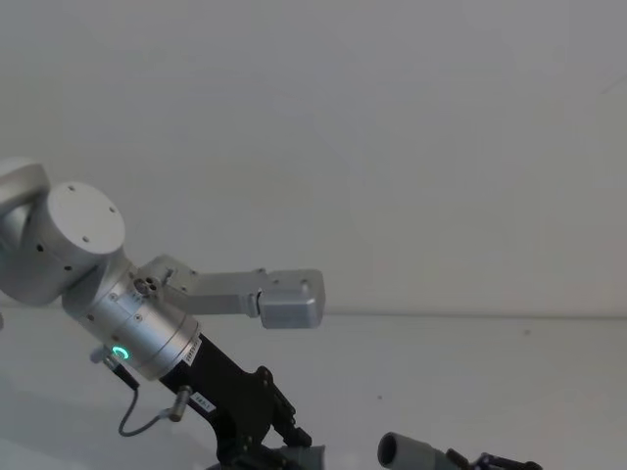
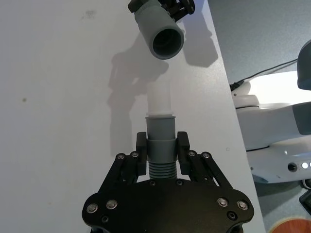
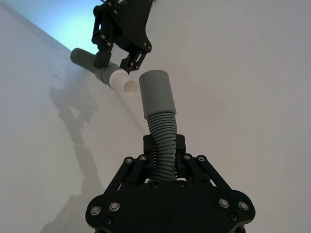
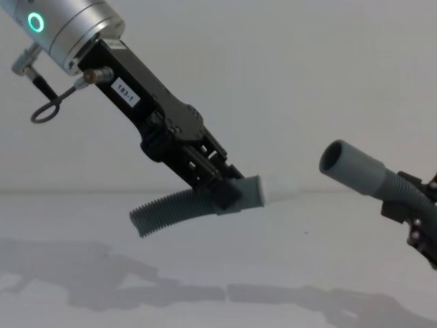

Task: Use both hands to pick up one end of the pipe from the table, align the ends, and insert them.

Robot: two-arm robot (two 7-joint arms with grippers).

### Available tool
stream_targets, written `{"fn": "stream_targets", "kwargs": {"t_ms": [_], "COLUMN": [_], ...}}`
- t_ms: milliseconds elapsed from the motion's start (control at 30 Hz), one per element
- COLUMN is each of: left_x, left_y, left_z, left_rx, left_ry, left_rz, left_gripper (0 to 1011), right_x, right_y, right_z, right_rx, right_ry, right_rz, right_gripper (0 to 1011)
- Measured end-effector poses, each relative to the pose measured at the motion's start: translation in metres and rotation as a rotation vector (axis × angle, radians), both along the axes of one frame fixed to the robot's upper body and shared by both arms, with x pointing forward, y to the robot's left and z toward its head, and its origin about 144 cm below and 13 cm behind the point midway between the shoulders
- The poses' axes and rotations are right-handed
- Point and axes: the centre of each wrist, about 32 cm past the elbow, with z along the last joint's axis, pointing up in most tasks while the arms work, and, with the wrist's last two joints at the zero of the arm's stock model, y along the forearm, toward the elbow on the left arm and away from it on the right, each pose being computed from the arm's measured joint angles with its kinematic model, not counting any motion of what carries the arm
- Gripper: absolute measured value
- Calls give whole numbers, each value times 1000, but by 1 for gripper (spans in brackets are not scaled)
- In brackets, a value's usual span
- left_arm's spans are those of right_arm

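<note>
Left gripper up close — my fingers clamped on the grey collar of one hose piece, narrow white tip sticking out past them, ribbed tail hanging free above the tabletop. Right gripper clamped on the ribbed body of the other hose piece, its wide grey socket cuff raised off the tabletop. Tip and cuff face each other, near but apart — not touching, cuff sitting slightly higher in the chest view.
</note>
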Motion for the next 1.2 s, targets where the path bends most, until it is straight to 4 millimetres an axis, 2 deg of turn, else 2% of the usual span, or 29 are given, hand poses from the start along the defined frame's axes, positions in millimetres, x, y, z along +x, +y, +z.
{"fn": "stream_targets", "kwargs": {"t_ms": [1200], "left_x": [4], "left_y": [-6], "left_z": [6], "left_rx": [28], "left_ry": [-25], "left_rz": [8], "left_gripper": [332], "right_x": [11], "right_y": [5], "right_z": [-8], "right_rx": [-156], "right_ry": [-245], "right_rz": [-136], "right_gripper": [212]}}
